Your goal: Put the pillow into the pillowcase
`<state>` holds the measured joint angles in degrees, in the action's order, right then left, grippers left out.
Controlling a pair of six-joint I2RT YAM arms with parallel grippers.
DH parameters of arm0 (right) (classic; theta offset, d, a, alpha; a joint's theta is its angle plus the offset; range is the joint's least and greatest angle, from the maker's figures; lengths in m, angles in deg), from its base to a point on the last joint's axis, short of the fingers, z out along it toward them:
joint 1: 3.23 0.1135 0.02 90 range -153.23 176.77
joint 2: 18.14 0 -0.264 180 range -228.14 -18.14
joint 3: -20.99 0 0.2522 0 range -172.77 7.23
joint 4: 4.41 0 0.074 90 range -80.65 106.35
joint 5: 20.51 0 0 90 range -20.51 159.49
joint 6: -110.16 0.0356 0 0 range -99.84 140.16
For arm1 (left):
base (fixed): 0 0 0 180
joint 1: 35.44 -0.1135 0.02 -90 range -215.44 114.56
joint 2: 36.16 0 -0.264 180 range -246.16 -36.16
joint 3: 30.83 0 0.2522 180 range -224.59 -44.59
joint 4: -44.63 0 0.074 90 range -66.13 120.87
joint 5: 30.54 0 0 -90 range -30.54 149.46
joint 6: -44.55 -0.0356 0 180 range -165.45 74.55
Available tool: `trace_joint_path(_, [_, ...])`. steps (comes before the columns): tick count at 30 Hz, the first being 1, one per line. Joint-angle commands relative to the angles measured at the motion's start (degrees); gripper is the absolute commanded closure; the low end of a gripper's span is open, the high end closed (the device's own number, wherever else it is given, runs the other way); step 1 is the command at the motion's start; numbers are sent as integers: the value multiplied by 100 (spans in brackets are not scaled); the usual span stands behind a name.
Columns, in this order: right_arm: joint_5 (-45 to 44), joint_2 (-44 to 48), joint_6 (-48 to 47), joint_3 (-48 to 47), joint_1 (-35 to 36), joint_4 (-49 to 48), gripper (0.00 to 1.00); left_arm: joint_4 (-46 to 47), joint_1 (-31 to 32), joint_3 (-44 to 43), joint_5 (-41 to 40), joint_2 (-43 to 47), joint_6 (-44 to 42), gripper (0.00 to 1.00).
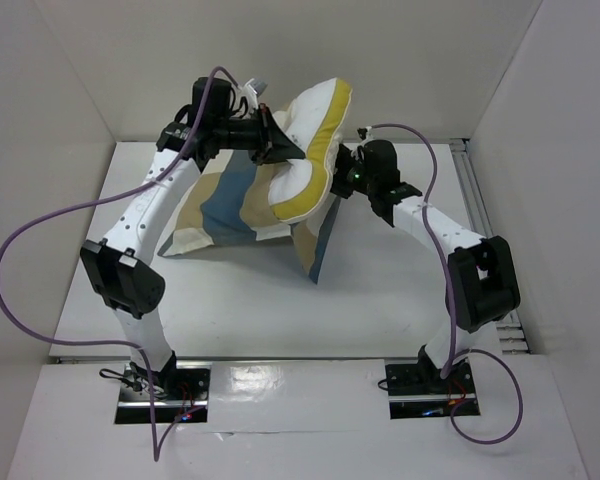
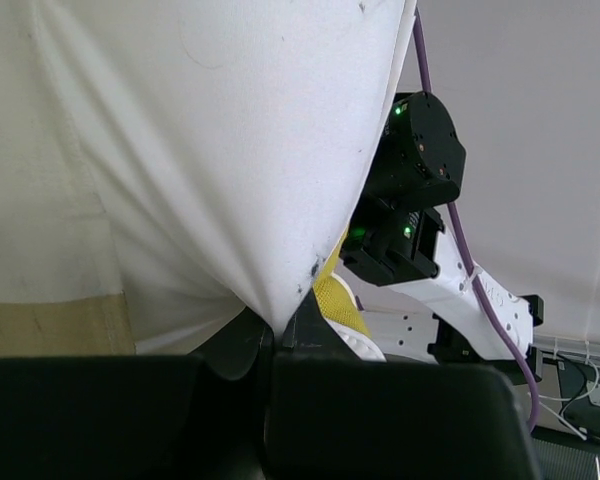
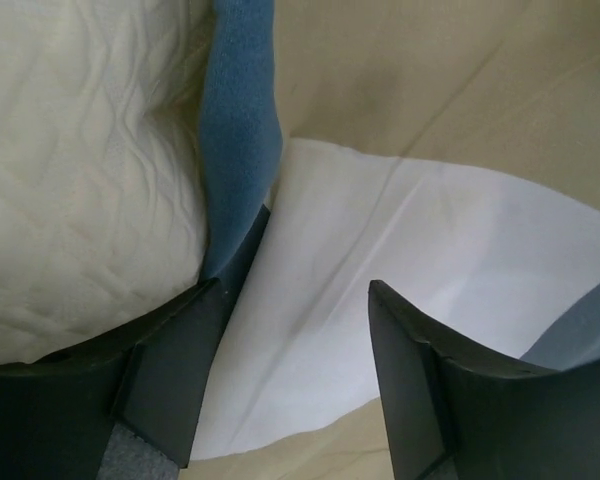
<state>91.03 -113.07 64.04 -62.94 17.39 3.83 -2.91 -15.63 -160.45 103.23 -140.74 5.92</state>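
Note:
The pillow (image 1: 318,128), white with a yellow band, is lifted above the table at the back. My left gripper (image 1: 280,143) is shut on its white fabric; in the left wrist view the cloth (image 2: 230,150) is pinched between the jaws (image 2: 285,325), with the yellow band (image 2: 335,298) beside them. The striped pillowcase (image 1: 225,205) hangs below the pillow, its lower part on the table. My right gripper (image 1: 346,172) is at the pillow's right side. In the right wrist view it (image 3: 295,285) is open, with the quilted pillow (image 3: 80,180) on the left and the pillowcase's blue strip (image 3: 240,120) along its left finger.
White walls enclose the table (image 1: 380,300) on three sides. A metal rail (image 1: 480,210) runs along the right edge. Purple cables loop from both arms. The right arm (image 2: 410,190) shows close behind the pillow in the left wrist view.

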Motion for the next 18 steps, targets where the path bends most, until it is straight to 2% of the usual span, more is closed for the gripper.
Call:
trace_joint_path(1, [253, 362, 77, -234, 12, -608, 32, 380, -118, 1, 229, 350, 110, 100])
trace_joint_path(11, [422, 72, -248, -725, 188, -504, 21, 442, -118, 221, 343, 403, 110, 100])
trace_joint_path(18, [307, -962, -310, -1454, 249, -590, 21, 495, -118, 274, 501, 455, 110, 100])
